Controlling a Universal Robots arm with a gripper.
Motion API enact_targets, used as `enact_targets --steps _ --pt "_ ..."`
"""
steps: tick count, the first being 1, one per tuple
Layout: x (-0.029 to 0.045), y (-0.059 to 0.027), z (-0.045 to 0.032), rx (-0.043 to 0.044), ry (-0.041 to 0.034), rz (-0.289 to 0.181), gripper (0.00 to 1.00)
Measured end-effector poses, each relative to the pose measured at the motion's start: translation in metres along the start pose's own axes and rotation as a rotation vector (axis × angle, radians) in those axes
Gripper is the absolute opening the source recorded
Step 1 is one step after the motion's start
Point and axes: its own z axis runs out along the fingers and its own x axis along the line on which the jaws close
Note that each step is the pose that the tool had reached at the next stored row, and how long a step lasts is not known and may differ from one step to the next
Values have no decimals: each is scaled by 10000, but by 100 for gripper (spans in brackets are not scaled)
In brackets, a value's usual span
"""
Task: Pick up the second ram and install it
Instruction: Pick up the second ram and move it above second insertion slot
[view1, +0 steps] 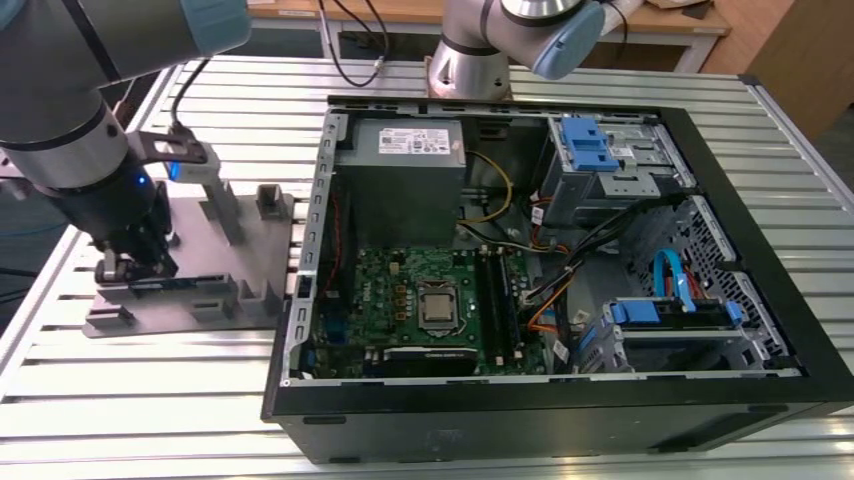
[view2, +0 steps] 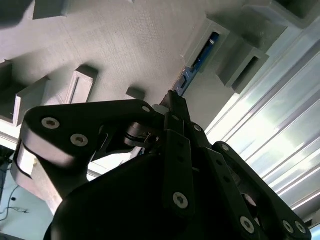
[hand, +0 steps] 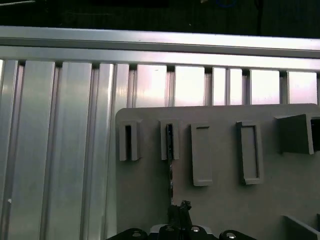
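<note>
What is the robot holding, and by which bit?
The end effector seems to pinch the second ram near one end, as it stands in the grey tray.

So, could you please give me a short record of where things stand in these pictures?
claw: low over the grey tray, at one end of the second ram
second ram: on edge in a tray slot, outside the case
grey tray: on the slatted table, at the exterior view's left of the computer case
computer case: open, motherboard exposed
</note>
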Motion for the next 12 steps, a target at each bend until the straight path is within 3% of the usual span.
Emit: enact_targets --steps 5,12 --pt "0 0 0 -14 18 -470 7" --pt "0 0 0 -15 18 -480 8"
